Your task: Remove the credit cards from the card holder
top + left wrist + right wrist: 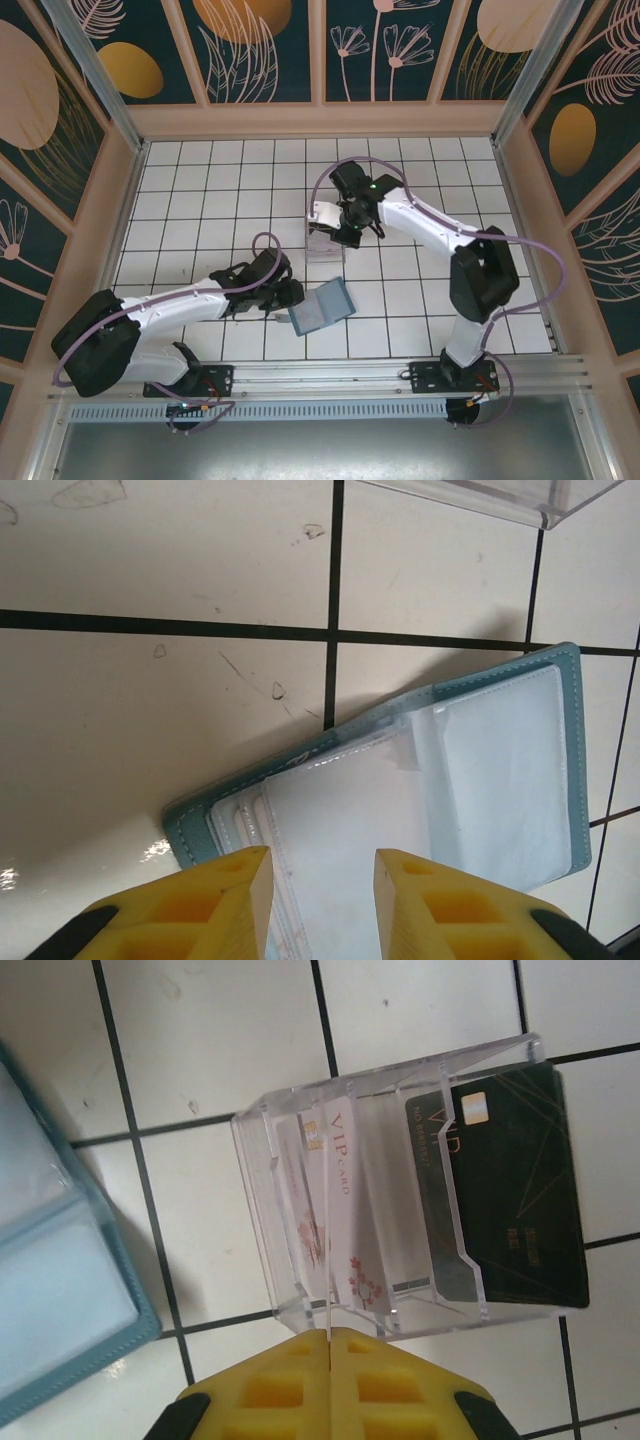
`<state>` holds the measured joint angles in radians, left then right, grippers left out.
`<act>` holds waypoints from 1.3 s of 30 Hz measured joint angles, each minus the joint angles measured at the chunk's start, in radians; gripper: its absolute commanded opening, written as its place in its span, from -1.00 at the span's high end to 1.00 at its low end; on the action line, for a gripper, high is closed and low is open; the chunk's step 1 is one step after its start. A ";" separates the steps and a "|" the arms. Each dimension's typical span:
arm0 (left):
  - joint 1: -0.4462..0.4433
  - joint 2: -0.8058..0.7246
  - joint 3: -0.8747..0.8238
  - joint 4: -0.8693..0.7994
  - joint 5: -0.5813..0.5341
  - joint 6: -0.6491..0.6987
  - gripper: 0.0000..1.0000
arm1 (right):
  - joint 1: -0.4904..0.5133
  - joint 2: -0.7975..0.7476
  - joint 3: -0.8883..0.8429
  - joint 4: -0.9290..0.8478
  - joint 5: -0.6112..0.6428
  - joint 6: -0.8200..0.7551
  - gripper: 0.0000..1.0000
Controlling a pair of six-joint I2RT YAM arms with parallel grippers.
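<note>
The left gripper (322, 865) is seen with its jaws partly apart, low over the near end of the card holder (575, 770). The clear sleeves (480, 780) run under the gap, and no pinch on them is made out. The right gripper (328, 1338) is closed, jaws pressed together at the near edge of the clear box (262, 1190). A thin edge runs up from the seam; whether it is a held card or a box divider cannot be told. The holder lies opened on the tiled table (150, 560), near the box. At least 3 cards are seen in the box: a dark card (515, 1190) at its right-hand end in that view, a pale card (345, 1200) marked VIP nearer the middle, and another pale card left of it.

Risks, as judged: the light box could be dragged or tipped if the right jaws are lifted with something pinched, and a seated card could be pulled back out. The slick sleeves could slide under the left fingers (235, 890), so the holder could skid or fold shut.

Jaw gaps and card print are read from the wrist views. The top external view is too coarse for them, but the layout is given there — both arms bent inward, holder nearer, box beyond it. Whether any card is left in the sleeves cannot be read from the left wrist view.
</note>
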<state>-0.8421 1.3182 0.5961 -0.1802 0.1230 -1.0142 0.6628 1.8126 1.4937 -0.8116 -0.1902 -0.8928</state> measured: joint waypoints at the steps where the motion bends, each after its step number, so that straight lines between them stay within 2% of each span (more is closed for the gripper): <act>1: 0.002 0.000 -0.002 0.001 0.000 -0.001 0.35 | 0.000 0.022 0.020 -0.012 0.007 -0.014 1.00; 16: 0.007 -0.001 -0.005 0.002 0.001 -0.001 0.35 | 0.023 0.178 0.138 -0.117 0.059 -0.092 0.99; 19: 0.011 -0.001 -0.005 0.002 0.002 -0.001 0.35 | 0.032 0.186 0.141 -0.122 0.066 -0.092 0.53; 21: 0.011 -0.001 -0.005 0.001 0.002 -0.001 0.35 | 0.035 0.186 0.144 -0.121 0.076 -0.091 0.36; 23: 0.011 -0.001 -0.005 0.001 0.001 -0.001 0.35 | 0.038 0.186 0.145 -0.108 0.097 -0.090 0.26; 27: 0.012 -0.001 -0.005 0.001 0.001 -0.001 0.35 | 0.039 0.168 0.125 -0.040 0.167 -0.083 0.20; 33: 0.012 -0.002 -0.005 -0.009 -0.001 -0.001 0.38 | 0.040 0.056 0.079 0.075 0.264 0.008 0.16; 36: 0.013 -0.007 -0.003 -0.025 -0.007 -0.001 0.42 | 0.046 -0.015 0.055 0.133 0.259 0.119 0.14; 39: 0.023 -0.019 -0.003 -0.036 -0.009 -0.001 0.43 | 0.069 -0.098 -0.011 0.198 0.234 0.273 0.21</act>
<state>-0.8188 1.2987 0.5930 -0.2165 0.1139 -1.0153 0.7315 1.7149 1.4830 -0.6140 0.0437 -0.6201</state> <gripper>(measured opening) 0.288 0.418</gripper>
